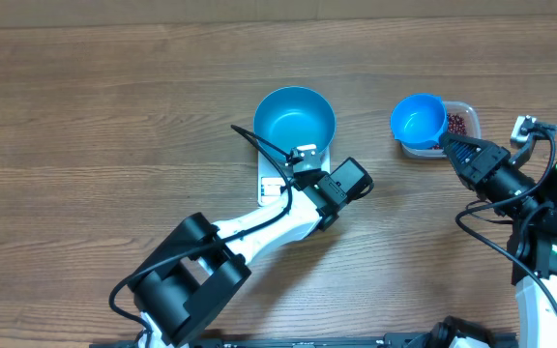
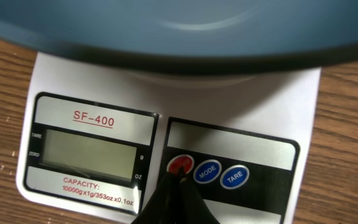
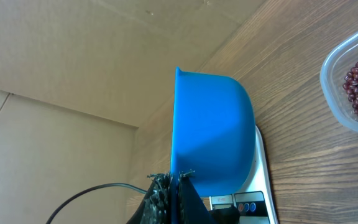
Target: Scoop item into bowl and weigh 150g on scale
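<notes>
Where the left gripper [image 2: 179, 182] rests its tips, pinched together, on the red button [image 2: 180, 163], the scale [image 2: 61, 78] reads "SF-400" and "CAPACITY: 10000g x 1g/353oz x 0.1oz" (small marks beside the display say "g" and "OZ"). The MODE button [image 2: 207, 170] and TARE button [image 2: 235, 177] sit just beside. The bowl [image 1: 295, 118] stands on the scale. Well apart, the right gripper [image 1: 450, 144] is clamped on the scoop [image 1: 417, 121], partly over the tub [image 1: 464, 106] holding the beans [image 1: 457, 124].

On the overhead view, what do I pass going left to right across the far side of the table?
Blue bowl → blue scoop → beans in the clear tub.
</notes>
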Motion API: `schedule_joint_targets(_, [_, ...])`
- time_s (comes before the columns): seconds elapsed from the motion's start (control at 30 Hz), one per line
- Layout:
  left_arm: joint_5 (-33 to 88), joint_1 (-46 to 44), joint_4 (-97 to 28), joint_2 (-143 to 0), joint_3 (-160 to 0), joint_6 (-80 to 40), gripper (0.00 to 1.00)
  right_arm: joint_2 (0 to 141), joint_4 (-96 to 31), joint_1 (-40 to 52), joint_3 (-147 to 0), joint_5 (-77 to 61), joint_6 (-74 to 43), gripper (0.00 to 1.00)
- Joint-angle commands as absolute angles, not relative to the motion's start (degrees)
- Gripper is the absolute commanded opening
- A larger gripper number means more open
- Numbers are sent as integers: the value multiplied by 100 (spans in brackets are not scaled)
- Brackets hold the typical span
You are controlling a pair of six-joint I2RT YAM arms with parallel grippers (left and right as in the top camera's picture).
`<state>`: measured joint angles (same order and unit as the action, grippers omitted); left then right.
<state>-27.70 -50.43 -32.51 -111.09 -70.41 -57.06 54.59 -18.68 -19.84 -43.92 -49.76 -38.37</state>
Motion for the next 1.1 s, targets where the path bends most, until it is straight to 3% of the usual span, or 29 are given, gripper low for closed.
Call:
schedule_joint_targets(0.0, [-2893, -5026, -3203, -11222, -6952, -5743, 4, 5406, -1861, -2001, -4471, -5068, -3798, 4])
schedule_joint_targets(1.07, [-2692, -4877, -2993, -11325, -6952, -5634, 4, 5406, -1922, -2001, -4471, -5065, -3760, 4])
